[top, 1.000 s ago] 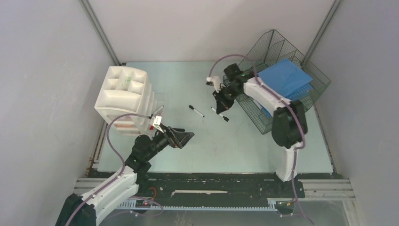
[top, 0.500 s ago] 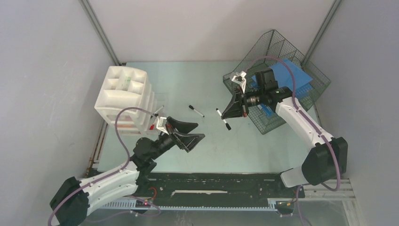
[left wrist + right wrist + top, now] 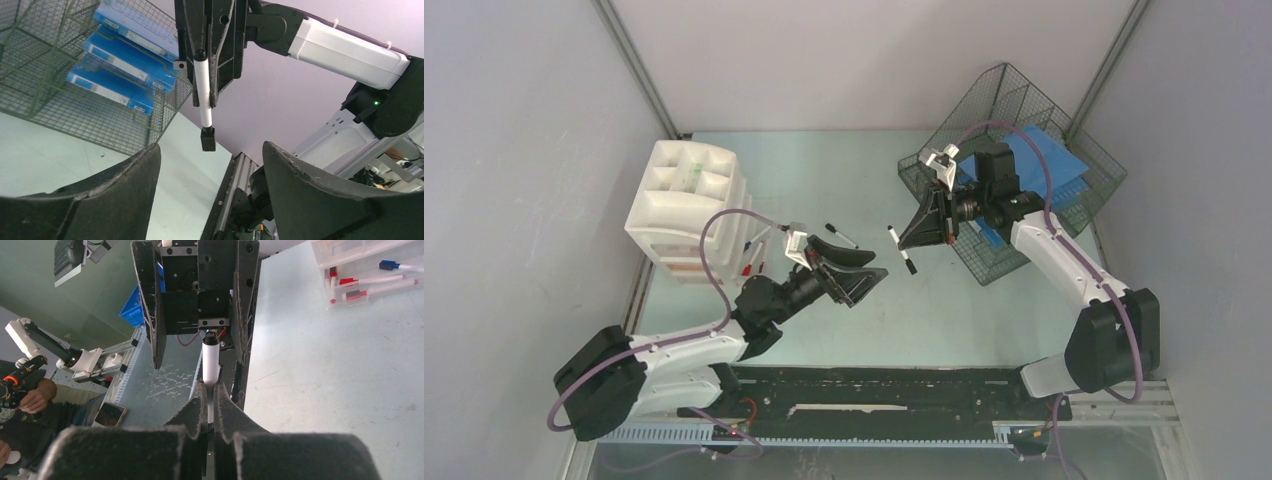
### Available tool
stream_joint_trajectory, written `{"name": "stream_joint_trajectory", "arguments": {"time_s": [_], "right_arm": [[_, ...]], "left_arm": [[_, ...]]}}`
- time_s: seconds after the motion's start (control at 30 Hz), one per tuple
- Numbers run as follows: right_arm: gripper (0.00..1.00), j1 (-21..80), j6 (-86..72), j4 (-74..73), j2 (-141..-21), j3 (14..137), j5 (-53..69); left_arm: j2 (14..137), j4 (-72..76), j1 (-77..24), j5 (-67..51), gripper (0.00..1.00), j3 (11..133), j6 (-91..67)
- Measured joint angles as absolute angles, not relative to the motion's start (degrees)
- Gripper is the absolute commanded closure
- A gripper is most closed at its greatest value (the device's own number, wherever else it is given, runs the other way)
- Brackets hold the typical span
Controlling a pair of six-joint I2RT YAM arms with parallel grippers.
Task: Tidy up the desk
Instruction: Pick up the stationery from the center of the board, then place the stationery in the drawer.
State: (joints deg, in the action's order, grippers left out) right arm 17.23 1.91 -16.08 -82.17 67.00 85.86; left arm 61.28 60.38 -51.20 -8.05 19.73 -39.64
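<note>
Because the right gripper point(image 3: 904, 240) is pinched tight on the middle of a marker point(image 3: 900, 249), the rest of the white barrel and the black cap stick out free. It holds the marker in the air over the middle of the desk point(image 3: 984, 320), well clear of the surface. That looks like an offer, with one free end turned toward the other arm.

The left gripper point(image 3: 872, 267) faces it with its fingers spread wide and nothing between them. In its own wrist view the cap hangs in line with the gap (whether it has actually entered the gap, I cannot tell). My reading is a hand-over in mid-air.

The likely reason is reach. The drawer unit point(image 3: 686, 200) stands at the left edge of the desk, beside the left arm, and red-capped markers point(image 3: 360, 290) lie in its open drawer. The wire tray point(image 3: 1004, 85), holding blue boxes point(image 3: 1034, 160), sits at the far right corner near the right arm.

A second marker point(image 3: 841, 236) lies flat on the desk, between the drawer unit and the two grippers, so tidying is not finished.
</note>
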Motion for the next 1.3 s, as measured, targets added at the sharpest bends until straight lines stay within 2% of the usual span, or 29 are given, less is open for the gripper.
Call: {"name": "stream_joint_trajectory", "arguments": {"time_s": [0.17,0.53,0.83,1.07,1.23,1.3], "right_arm": [[1.0,17.23,1.13,-15.09,-82.17,67.0,86.48],[1.0,17.23,0.91,-14.87,-82.17,67.0,86.78],[1.0,17.08,1.04,-14.83,-82.17,67.0,86.94],[1.0,16.8,1.17,-14.96,-82.17,67.0,86.72],[0.99,16.78,1.21,-15.27,-82.17,67.0,86.7],[0.89,16.78,1.26,-15.35,-82.17,67.0,86.7]], "left_arm": [[65.78,62.5,-52.75,-7.62,0.36,22.04,-40.66],[73.06,63.94,-53.63,-6.59,0.52,26.0,-41.3],[78.24,64.66,-53.74,-7.79,0.84,30.55,-42.68],[79.66,65.49,-53.87,-9.04,1.0,31.64,-43.33],[79.79,65.63,-53.87,-9.28,1.0,31.64,-43.55],[79.79,65.65,-53.87,-9.32,1.0,31.64,-43.55]]}}
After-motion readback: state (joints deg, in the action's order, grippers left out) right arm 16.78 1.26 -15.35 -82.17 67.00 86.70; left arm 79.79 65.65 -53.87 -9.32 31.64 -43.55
